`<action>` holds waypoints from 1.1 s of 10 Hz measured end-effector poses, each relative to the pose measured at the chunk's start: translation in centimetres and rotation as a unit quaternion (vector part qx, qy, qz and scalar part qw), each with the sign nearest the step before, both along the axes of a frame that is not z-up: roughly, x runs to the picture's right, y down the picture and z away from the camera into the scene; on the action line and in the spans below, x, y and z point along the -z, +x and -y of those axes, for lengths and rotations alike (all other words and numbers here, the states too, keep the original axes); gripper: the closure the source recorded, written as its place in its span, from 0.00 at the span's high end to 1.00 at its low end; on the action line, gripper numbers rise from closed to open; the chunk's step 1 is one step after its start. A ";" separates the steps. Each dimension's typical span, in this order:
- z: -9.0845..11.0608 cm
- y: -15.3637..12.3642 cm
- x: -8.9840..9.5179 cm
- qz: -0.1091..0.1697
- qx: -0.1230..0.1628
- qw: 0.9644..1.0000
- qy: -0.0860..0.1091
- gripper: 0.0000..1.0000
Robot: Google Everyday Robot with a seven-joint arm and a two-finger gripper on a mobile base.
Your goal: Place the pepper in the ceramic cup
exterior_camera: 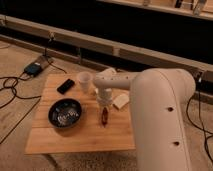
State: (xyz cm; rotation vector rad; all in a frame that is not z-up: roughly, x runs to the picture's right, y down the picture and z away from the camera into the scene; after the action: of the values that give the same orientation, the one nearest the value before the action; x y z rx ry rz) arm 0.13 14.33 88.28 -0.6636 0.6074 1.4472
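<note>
The pepper is a small dark red chili lying on the wooden table, right of the bowl. The ceramic cup is a small whitish cup standing upright near the table's back edge. My gripper hangs from the white arm directly above the pepper, its tip just over the pepper's upper end. The cup is to the gripper's upper left, apart from it.
A wide dark bowl sits left of the pepper. A black phone-like item lies at the back left. A pale cream block lies to the right, partly behind my arm. Cables and a box lie on the floor.
</note>
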 end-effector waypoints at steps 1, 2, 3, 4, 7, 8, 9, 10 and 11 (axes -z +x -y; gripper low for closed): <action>0.5 0.0 0.2 0.000 0.001 1.000 0.003 0.00; 1.1 0.0 0.5 0.000 0.004 1.000 0.007 0.00; 2.0 0.0 0.8 0.000 0.008 1.000 0.013 0.00; 3.3 -0.1 1.2 0.001 0.017 1.000 0.023 0.00; 7.1 -1.3 2.0 0.012 0.043 0.997 0.055 0.00; 8.1 -1.9 2.2 0.017 0.051 0.996 0.065 0.00; 9.6 -2.6 2.3 0.023 0.062 0.995 0.078 0.00; 10.9 -3.1 2.4 0.028 0.072 0.993 0.089 0.00; 12.5 -3.6 2.4 0.034 0.086 0.990 0.105 0.00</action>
State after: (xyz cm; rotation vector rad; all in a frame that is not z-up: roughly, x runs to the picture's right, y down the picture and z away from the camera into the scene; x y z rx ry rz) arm -3.48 1.87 85.85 -0.4816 0.4402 1.3011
